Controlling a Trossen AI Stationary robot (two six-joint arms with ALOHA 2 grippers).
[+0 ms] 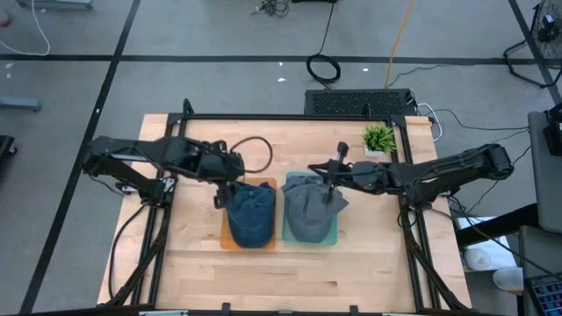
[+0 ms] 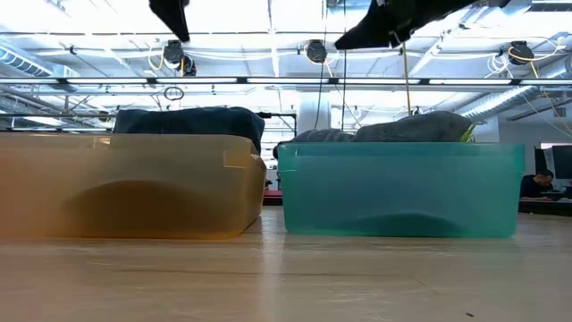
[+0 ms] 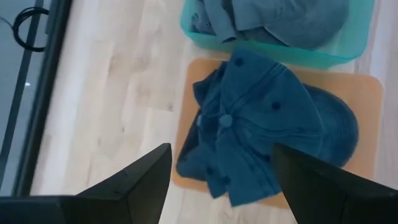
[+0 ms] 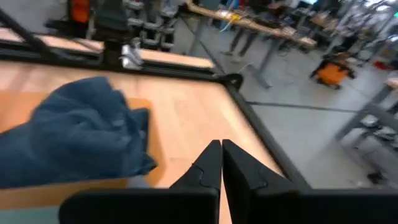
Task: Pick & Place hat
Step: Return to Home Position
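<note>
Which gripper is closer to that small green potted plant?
Right. The right gripper hangs over the green plastic bin near the small green potted plant; the left gripper is over the orange plastic bin, farther away.

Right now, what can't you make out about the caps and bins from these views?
- Cap count, green bin: gray caps lie piled in the high view; the bin wall hides most of them in the low view.
- Same for blue caps in the orange bin.
- Left fingers, open over the orange bin, and right fingers, shut over the green bin: cut off by the low view's top edge.
</note>
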